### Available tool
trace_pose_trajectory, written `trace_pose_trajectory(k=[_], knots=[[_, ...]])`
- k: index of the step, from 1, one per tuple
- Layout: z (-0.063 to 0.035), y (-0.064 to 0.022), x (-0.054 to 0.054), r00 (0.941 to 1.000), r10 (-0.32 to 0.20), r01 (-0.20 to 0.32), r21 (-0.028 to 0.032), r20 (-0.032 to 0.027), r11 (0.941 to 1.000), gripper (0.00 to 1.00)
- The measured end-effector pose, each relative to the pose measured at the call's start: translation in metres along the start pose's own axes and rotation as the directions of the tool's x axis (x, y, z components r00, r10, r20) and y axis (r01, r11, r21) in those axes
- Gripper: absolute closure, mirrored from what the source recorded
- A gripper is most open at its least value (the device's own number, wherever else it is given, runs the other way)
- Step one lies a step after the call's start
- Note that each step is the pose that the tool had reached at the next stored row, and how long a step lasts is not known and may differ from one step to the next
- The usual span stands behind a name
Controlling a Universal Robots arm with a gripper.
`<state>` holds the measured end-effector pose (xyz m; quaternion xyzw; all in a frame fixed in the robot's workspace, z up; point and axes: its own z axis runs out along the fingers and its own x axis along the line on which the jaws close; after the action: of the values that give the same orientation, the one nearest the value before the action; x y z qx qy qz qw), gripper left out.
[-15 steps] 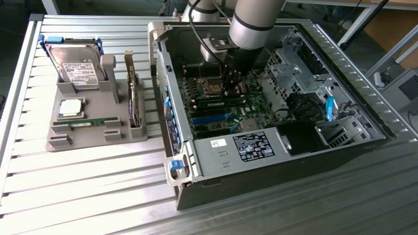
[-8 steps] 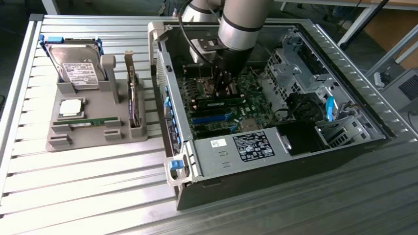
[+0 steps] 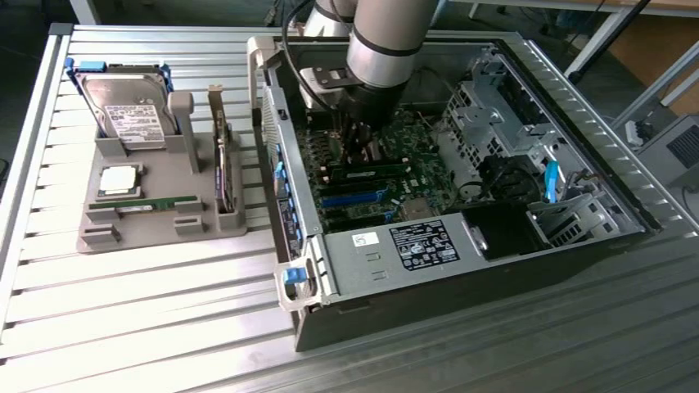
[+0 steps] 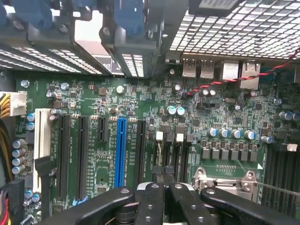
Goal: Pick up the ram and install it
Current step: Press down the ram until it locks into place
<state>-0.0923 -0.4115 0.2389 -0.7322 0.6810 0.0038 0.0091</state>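
My gripper [image 3: 361, 151] reaches down into the open computer case [image 3: 611, 155], over the motherboard [image 3: 421, 168]. Its black fingers [image 4: 151, 201] are shut together, and I see nothing between their tips. The ram [image 3: 368, 173], a thin green stick with dark chips, lies along a slot on the board right under the fingertips. I cannot tell whether the fingers touch it. In the wrist view the gripper [image 4: 162, 172] points at the dark memory slots [image 4: 180, 152] beside the blue slot [image 4: 120, 150].
A grey holder [image 3: 164, 237] on the slatted table at the exterior view's left carries a twin green stick [image 3: 147, 202], a processor [image 3: 120, 180], a hard drive [image 3: 131, 115] and an upright card [image 3: 224, 164]. Drive cages and a power supply crowd the case.
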Motion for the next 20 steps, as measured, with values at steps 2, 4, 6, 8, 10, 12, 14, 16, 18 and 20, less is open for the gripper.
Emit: trace_pose_trajectory(k=[2,4,6,8,10,12,14,16,18,20], knots=[[0.0022,0.0015,0.000,1.0000,0.000,0.000,-0.0002,-0.0003,1.0000,0.91],[0.0039,0.0032,0.000,1.0000,0.000,0.000,-0.0001,-0.0002,1.0000,0.91],[0.0080,0.0052,0.000,1.0000,0.000,0.000,-0.0001,-0.0001,1.0000,0.91],[0.0085,0.0053,0.000,1.0000,0.000,0.000,-0.0002,-0.0002,1.0000,0.91],[0.0024,0.0047,-0.001,1.0000,0.000,0.000,0.0000,-0.0018,1.0000,0.91],[0.0022,-0.0073,0.000,1.0000,0.000,0.000,-0.0027,-0.0018,1.0000,0.91],[0.0023,-0.0247,0.001,1.0000,0.000,0.000,-0.0108,-0.0013,0.9999,0.91],[0.0024,-0.0491,0.003,1.0000,0.000,0.000,-0.0245,-0.0003,0.9997,0.91],[0.0007,-0.0572,0.003,1.0000,0.000,0.000,-0.0258,-0.0005,0.9997,0.91],[-0.0033,-0.0655,0.004,1.0000,0.000,0.000,-0.0268,-0.0005,0.9996,0.91]])
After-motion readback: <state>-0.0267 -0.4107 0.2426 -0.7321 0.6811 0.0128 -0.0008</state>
